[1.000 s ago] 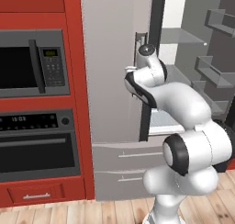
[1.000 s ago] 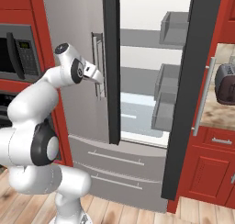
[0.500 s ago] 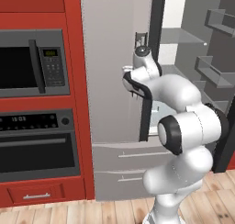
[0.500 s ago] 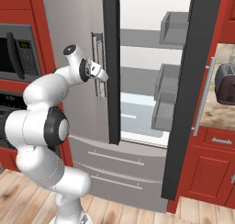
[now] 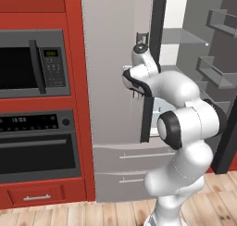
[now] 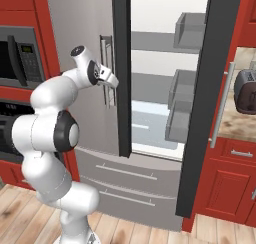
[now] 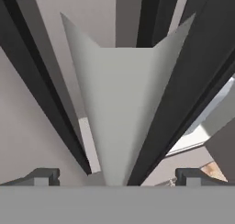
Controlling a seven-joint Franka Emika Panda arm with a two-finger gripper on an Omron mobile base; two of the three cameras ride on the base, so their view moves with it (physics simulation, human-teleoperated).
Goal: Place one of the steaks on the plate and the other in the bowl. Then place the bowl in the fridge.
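The grey fridge (image 5: 113, 44) (image 6: 75, 23) stands with its left door shut and its right door (image 6: 205, 103) swung open, showing grey inner shelves (image 6: 150, 40). My gripper (image 6: 114, 83) (image 5: 135, 91) is open and empty, held right at the left door's vertical bar handle (image 6: 106, 50) (image 5: 141, 36), near that door's dark inner edge. In the hand view the fingertips (image 7: 46, 175) stand wide apart, with a grey bar (image 7: 114, 108) running up between them; I cannot tell whether they touch it. The steaks, the plate and the bowl are out of view.
A microwave (image 5: 32, 63) and a black-windowed wall oven (image 5: 37, 146) sit in the red cabinet left of the fridge. The fridge's lower drawers (image 6: 125, 180) are shut. Bins (image 6: 182, 103) hang inside the open door. A toaster (image 6: 245, 90) stands on the counter at right.
The gripper has edged right toward the left door's inner edge, staying open. The arm's elbow has folded in closer to the fridge.
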